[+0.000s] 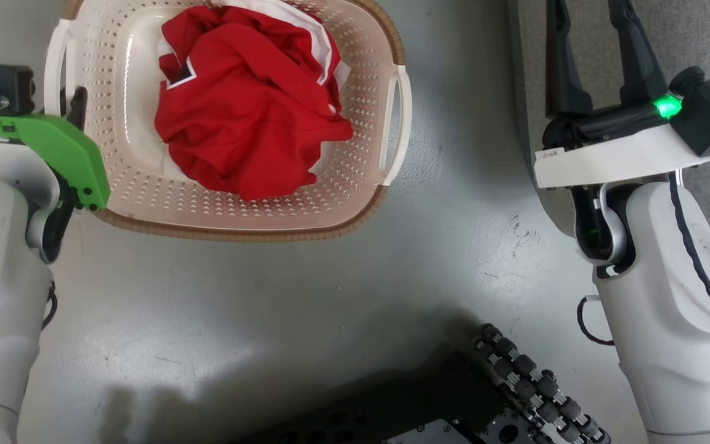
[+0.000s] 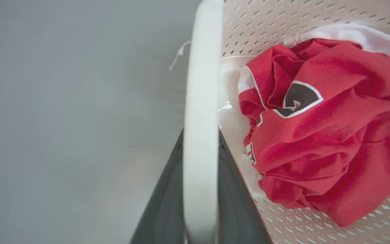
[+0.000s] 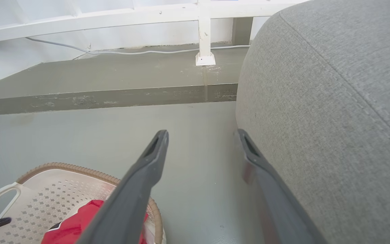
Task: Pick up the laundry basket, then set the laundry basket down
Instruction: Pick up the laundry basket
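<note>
Left gripper [image 2: 201,135]: clamped on the laundry basket [image 1: 355,166] at its left handle [image 2: 201,84]. One dark finger [image 2: 235,203] on each side of the white bar, both touching it, no gap that I can see. Right gripper [image 3: 201,134]: fingers apart, holding nothing, off to the right beside the grey sofa [image 3: 333,101], well apart from the basket.

Basket is upright on the grey floor [image 1: 269,320] in front of me. Can't tell for sure whether it's off the ground.

Handling, my read:
- **Basket:** thin moulded plastic with perforated walls, so light and a bit flexy. Rounded corners, nothing fragile.
- **Load:** one crumpled red shirt [image 1: 244,105] with some white cloth [image 1: 306,15] under it. Soft, adds little weight, sits roughly central.
- **Handle:** smooth glossy plastic strap, likely slippery in my grip.
- **One-sided hold:** basket will probably hang and tilt toward the free right handle [image 1: 401,123], and the shirt may slide that way.
- **Where to grip:** the handle bar is the right hold, likely the stiffest part. The brown woven-look rim [image 1: 238,233] is ribbed but looks too wide and curved to pinch well.
</note>
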